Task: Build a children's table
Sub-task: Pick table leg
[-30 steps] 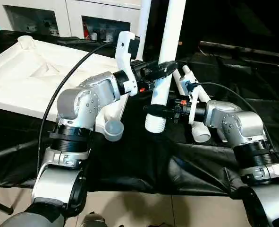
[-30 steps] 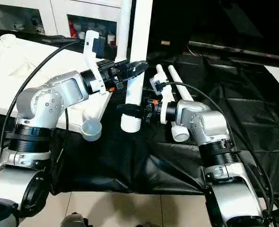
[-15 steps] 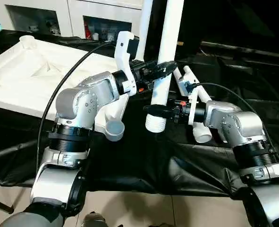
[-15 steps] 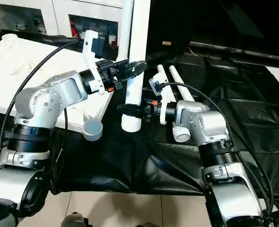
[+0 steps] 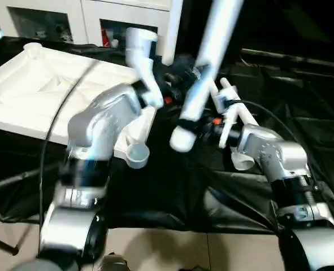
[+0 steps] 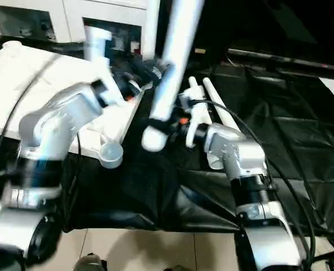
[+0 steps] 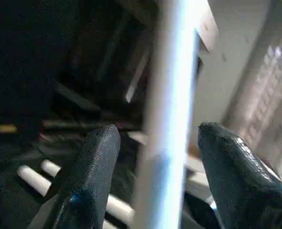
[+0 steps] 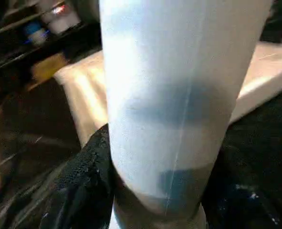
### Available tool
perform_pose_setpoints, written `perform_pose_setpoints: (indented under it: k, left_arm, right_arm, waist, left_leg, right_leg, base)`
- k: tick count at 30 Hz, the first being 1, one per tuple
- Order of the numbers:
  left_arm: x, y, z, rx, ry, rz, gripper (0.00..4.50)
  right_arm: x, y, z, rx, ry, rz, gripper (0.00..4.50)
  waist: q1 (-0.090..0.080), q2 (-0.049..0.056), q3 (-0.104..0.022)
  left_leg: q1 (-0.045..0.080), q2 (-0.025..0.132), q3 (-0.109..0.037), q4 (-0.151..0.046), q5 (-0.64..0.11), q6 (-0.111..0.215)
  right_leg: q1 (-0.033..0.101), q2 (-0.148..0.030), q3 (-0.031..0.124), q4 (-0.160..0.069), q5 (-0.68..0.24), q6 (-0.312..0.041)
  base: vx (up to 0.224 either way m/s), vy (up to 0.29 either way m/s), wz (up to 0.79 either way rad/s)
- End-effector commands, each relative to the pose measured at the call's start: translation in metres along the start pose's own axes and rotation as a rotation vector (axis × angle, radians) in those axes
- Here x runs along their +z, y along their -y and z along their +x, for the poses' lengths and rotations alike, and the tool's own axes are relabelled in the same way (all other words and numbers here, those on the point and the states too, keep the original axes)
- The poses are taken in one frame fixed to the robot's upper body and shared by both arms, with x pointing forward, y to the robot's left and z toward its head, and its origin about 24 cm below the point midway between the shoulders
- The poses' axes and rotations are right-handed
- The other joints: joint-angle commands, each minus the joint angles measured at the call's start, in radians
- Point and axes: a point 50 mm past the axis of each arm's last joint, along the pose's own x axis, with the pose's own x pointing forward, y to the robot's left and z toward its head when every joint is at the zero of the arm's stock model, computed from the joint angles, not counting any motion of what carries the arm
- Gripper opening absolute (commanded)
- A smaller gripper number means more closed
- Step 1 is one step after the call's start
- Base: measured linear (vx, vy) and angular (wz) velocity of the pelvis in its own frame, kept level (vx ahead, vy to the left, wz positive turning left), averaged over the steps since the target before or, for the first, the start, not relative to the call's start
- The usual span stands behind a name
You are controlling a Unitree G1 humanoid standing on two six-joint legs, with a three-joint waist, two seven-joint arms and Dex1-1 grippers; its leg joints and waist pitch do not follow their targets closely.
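Leg in the air, tilted, its thick end low above the black-draped table: this looks like the carrying step, before it is seated in a socket. The right hand is clamped on the leg near that lower end. The left hand brackets the shaft higher up, fingers apart with gaps on both sides. The white top lies underside up on the robot's left, two more legs beside the right forearm. Next, I judge, the thick end must be steered over the near corner socket and stood upright.
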Motion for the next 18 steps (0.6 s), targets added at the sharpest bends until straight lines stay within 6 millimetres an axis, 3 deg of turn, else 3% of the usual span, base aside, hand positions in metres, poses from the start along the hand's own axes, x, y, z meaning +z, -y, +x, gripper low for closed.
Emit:
perform_pose_setpoints:
  k: [1, 3, 4, 5, 6, 8, 9, 10, 11, 12, 14, 16, 17, 18]
  left_arm:
    - [0.005, 0.001, -0.006, 0.018, 0.038, 0.031, 2.98]
    - [0.005, -0.001, -0.011, 0.044, 0.042, 0.051, 2.98]
    - [0.0, -0.01, -0.023, 0.135, -0.007, 0.142, 2.98]
    - [-0.005, -0.016, -0.031, 0.196, -0.065, 0.218, 2.98]
    - [-0.01, -0.02, -0.036, 0.237, -0.109, 0.276, 2.98]
    - [-0.016, -0.025, -0.043, 0.291, -0.157, 0.358, 2.98]
    - [-0.02, -0.035, -0.059, 0.466, -0.122, 0.366, 2.98]
    - [-0.021, -0.036, -0.061, 0.492, -0.116, 0.368, 2.98]
    - [-0.021, -0.036, -0.061, 0.492, -0.116, 0.368, 2.98]
    - [-0.021, -0.038, -0.065, 0.529, -0.105, 0.371, 2.98]
    - [-0.027, -0.036, -0.073, 0.571, -0.133, 0.434, 2.98]
    - [-0.036, -0.036, -0.084, 0.646, -0.152, 0.525, 2.98]
    - [-0.038, -0.035, -0.087, 0.675, -0.14, 0.544, 2.98]
    - [-0.041, -0.035, -0.091, 0.706, -0.125, 0.55, 2.98]
  right_arm:
    - [0.008, 0.005, -0.009, -0.078, 0.066, -0.033, 1.91]
    - [0.009, 0.006, -0.012, -0.116, 0.088, -0.035, 1.91]
    - [0.012, 0.005, -0.015, -0.172, 0.142, -0.039, 1.91]
    - [0.013, 0.002, -0.016, -0.183, 0.169, -0.051, 1.91]
    - [0.014, -0.001, -0.016, -0.189, 0.187, -0.062, 1.91]
    - [0.014, -0.004, -0.017, -0.203, 0.202, -0.081, 1.91]
    - [0.015, -0.009, -0.02, -0.265, 0.242, -0.116, 1.91]
    - [0.016, -0.009, -0.021, -0.276, 0.249, -0.121, 1.91]
    - [0.016, -0.009, -0.021, -0.276, 0.249, -0.121, 1.91]
    - [0.016, -0.01, -0.022, -0.299, 0.261, -0.128, 1.91]
    - [0.015, -0.008, -0.026, -0.385, 0.271, -0.159, 1.91]
    - [0.011, -0.003, -0.031, -0.535, 0.259, -0.257, 1.91]
    - [0.008, -0.001, -0.033, -0.583, 0.249, -0.275, 1.91]
    - [0.003, -0.002, -0.037, -0.615, 0.244, -0.289, 1.91]
  waist:
    - [-0.005, 0.018, -0.082]
    - [-0.008, 0.02, -0.082]
    - [-0.008, 0.026, -0.082]
    - [-0.011, 0.03, -0.081]
    - [-0.016, 0.027, -0.081]
    - [-0.024, 0.038, -0.081]
    - [-0.027, 0.05, -0.081]
    - [-0.027, 0.071, -0.079]
    - [-0.033, 0.054, -0.077]
    - [-0.031, 0.055, -0.08]
    - [-0.033, 0.074, -0.077]
    - [-0.036, 0.068, -0.078]
    - [-0.038, 0.073, -0.078]
    - [-0.041, 0.071, -0.078]
  left_leg:
    - [0.009, 0.001, 0.008, -0.062, -0.098, -0.037]
    - [0.01, 0.001, 0.007, -0.064, -0.102, -0.037]
    - [0.012, 0.001, 0.007, -0.064, -0.106, -0.039]
    - [0.011, 0.004, 0.004, -0.067, -0.116, -0.039]
    - [0.012, 0.005, 0.003, -0.069, -0.118, -0.034]
    - [0.012, 0.002, 0.002, -0.069, -0.126, -0.038]
    - [0.014, 0.004, 0.003, -0.069, -0.138, -0.044]
    - [0.015, 0.004, 0.0, -0.067, -0.15, -0.053]
    - [0.011, 0.003, 0.002, -0.069, -0.167, -0.052]
    - [0.013, 0.001, 0.001, -0.07, -0.172, -0.052]
    - [0.012, 0.001, -0.001, -0.071, -0.19, -0.057]
    - [0.01, 0.003, -0.002, -0.071, -0.183, -0.056]
    - [0.006, -0.003, 0.0, -0.068, -0.168, -0.057]
    - [0.007, -0.006, 0.004, -0.066, -0.172, -0.051]
  right_leg:
    - [0.071, -0.063, 0.041, -0.065, 0.029, -0.206]
    - [0.067, -0.06, 0.04, -0.067, 0.005, -0.193]
    - [0.066, -0.06, 0.041, -0.067, -0.001, -0.189]
    - [0.066, -0.06, 0.04, -0.067, -0.009, -0.172]
    - [0.064, -0.058, 0.04, -0.07, -0.017, -0.146]
    - [0.063, -0.058, 0.04, -0.071, -0.042, -0.133]
    - [0.059, -0.057, 0.041, -0.076, -0.051, -0.137]
    - [0.055, -0.058, 0.041, -0.074, -0.048, -0.144]
    - [0.06, -0.056, 0.041, -0.079, -0.051, -0.147]
    - [0.061, -0.056, 0.04, -0.078, -0.074, -0.146]
    - [0.057, -0.056, 0.041, -0.08, -0.097, -0.147]
    - [0.057, -0.055, 0.04, -0.082, -0.081, -0.138]
    - [0.059, -0.053, 0.041, -0.08, -0.077, -0.129]
    - [0.057, -0.051, 0.043, -0.085, -0.098, -0.12]
  base:
    - [0.0, 0.0, 0.0]
    - [0.0, 0.0, 0.0]
    - [0.0, 0.0, 0.0]
    - [0.0, 0.0, 0.0]
    - [0.0, 0.0, 0.0]
    - [0.0, 0.0, 0.0]
    - [0.0, 0.0, 0.0]
    - [0.0, 0.0, 0.0]
    - [0.0, 0.0, 0.0]
    - [0.0, 0.0, 0.0]
    - [0.0, 0.0, 0.0]
    - [0.0, 0.0, 0.0]
    - [0.0, 0.0, 0.0]
    - [0.0, 0.0, 0.0]
